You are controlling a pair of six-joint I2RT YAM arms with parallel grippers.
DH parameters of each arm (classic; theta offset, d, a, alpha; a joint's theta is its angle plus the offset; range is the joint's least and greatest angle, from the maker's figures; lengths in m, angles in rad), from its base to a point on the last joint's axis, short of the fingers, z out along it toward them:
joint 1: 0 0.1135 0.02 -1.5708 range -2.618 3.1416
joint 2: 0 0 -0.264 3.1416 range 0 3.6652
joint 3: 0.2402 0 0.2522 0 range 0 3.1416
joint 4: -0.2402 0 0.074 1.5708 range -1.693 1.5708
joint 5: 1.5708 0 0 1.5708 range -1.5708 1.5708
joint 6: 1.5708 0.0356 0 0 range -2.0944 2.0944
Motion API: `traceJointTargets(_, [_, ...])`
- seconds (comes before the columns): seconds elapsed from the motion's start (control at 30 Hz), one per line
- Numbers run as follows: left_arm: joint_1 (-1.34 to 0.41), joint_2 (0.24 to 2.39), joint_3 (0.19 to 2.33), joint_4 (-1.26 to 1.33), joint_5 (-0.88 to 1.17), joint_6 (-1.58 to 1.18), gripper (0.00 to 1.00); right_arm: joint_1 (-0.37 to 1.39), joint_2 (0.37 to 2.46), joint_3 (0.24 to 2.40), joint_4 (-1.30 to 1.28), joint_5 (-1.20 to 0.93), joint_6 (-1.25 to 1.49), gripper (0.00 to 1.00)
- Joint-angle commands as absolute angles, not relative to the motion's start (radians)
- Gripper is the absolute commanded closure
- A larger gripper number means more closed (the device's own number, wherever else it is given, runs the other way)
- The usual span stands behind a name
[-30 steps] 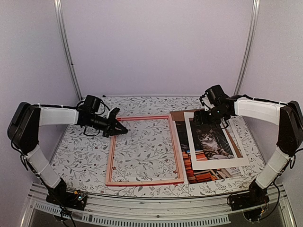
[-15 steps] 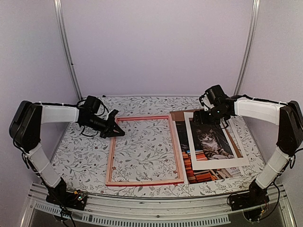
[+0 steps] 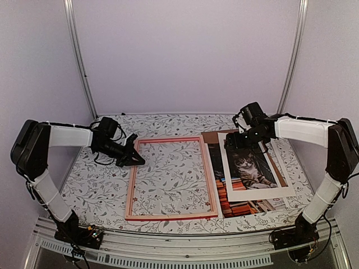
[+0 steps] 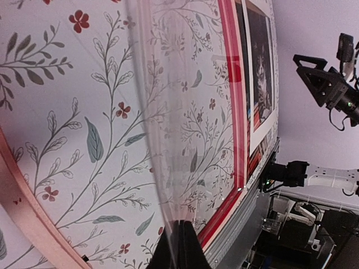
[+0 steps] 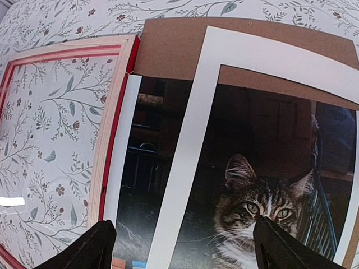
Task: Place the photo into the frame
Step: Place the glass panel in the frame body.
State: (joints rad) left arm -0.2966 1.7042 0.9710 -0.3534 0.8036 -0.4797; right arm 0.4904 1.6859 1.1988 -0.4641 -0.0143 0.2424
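Observation:
The frame [image 3: 211, 174] lies flat at the table's middle, showing red and pale wood rails. My left gripper [image 3: 136, 159] is at its far left corner. In the left wrist view that gripper [image 4: 180, 224] is shut on the edge of a clear sheet [image 4: 168, 84], with the frame's red rail [image 4: 233, 84] beyond. The photo [image 3: 249, 168] of a tabby cat lies right of the frame under a white mat board [image 3: 227, 168]. My right gripper [image 3: 242, 143] hangs open over the photo's far end. In the right wrist view the cat photo [image 5: 258, 207] fills the space between the gripper's [image 5: 184, 224] spread fingers.
A brown backing board [image 5: 168, 50] sticks out beyond the mat board [image 5: 185, 140] at the far side. The frame's wooden rail [image 5: 115, 101] runs close along the photo's left edge. The floral tablecloth [image 3: 90, 185] shows left of the frame.
My left gripper has drawn back a little to the left along the frame's far corner. My right gripper has shifted slightly left over the photo, still open.

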Motion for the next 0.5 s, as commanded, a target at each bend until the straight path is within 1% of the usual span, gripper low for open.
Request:
traceJointTargets(0.0, [-0.287, 1.712, 0.966, -0.336, 0.819, -0.466, 1.0, 0.504, 1.718, 1.217, -0.45, -0.026, 0.231, 0.11])
traceJointTargets(0.47, [-0.288, 1.731, 0.98, -0.363, 0.812, -0.431, 1.0, 0.513, 1.743, 1.216, -0.454, -0.017, 0.233, 0.12])
